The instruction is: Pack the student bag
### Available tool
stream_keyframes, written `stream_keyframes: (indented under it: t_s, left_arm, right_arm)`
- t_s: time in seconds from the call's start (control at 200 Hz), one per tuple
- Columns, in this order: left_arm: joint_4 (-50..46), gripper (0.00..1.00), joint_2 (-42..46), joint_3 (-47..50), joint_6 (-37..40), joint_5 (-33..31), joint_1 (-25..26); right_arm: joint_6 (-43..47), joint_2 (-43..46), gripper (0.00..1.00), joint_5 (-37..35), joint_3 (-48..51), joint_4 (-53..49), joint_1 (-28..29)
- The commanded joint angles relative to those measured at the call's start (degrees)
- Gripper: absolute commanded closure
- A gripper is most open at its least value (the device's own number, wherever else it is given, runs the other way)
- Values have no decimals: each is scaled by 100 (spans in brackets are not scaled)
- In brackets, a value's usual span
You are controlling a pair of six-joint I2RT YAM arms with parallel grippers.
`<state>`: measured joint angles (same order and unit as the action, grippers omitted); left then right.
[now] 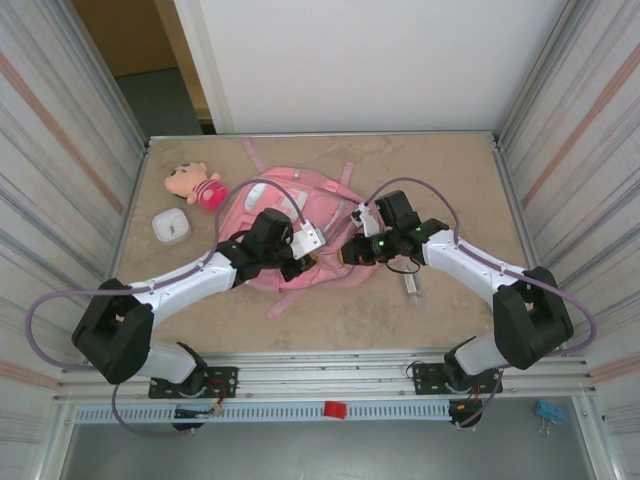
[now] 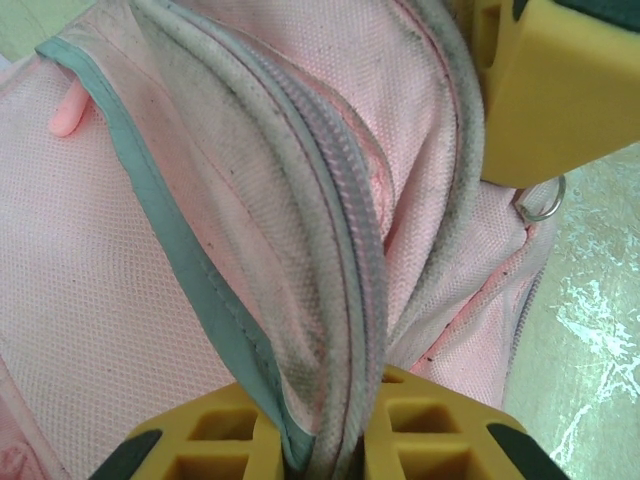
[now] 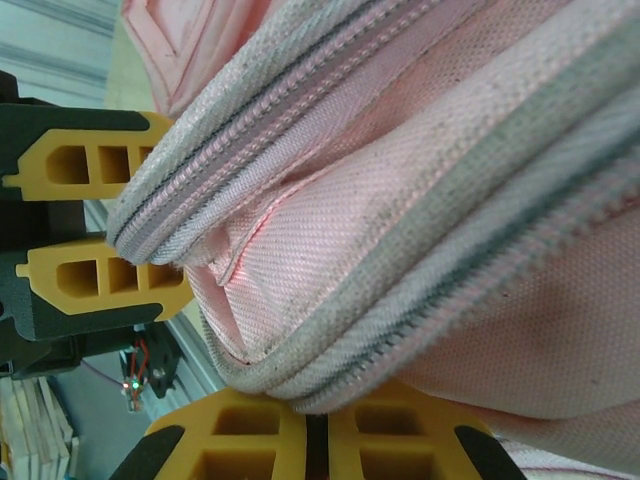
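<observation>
Student bag [image 2: 120,300] edge in left gripper [image 2: 325,435]

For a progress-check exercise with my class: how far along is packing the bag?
Done: nothing looks packed; the doll and box lie outside the bag. In hand: the left claw pinches the bag's zip edge, and the right claw is shut against that edge too; whether it grips is unclear. Left: probably open the bag, put the items in, zip up.

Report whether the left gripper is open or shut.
Shut: the left gripper pinches the student bag's zipper trim between its yellow fingers.
</observation>
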<state>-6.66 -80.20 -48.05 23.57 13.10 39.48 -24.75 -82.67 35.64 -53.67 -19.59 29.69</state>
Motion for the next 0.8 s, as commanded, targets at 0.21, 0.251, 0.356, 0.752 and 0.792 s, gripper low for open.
stream_keyframes:
  t_s: [0.21,0.251,0.356,0.752,0.792]
  left_arm:
    - [-665,84,516,402,-172,-405,-320]
    - [-698,84,517,389,-167,-405,-336]
    - [-807,71,511,250,-506,-282,-345]
    - [-2433,22,2548,993,-7143,-1777,-345]
    - [-2321,22,2819,1304,-7542,-1819,-347]
  right_arm:
    - [491,375,100,17,6,-363,-447]
    - [515,382,100,-10,3,-395,-444]
    - [360,414,100,-220,40,-365,-388]
    - [-73,572,100,-890,198,-39,77]
    - [-67,607,100,-948,200,-64,134]
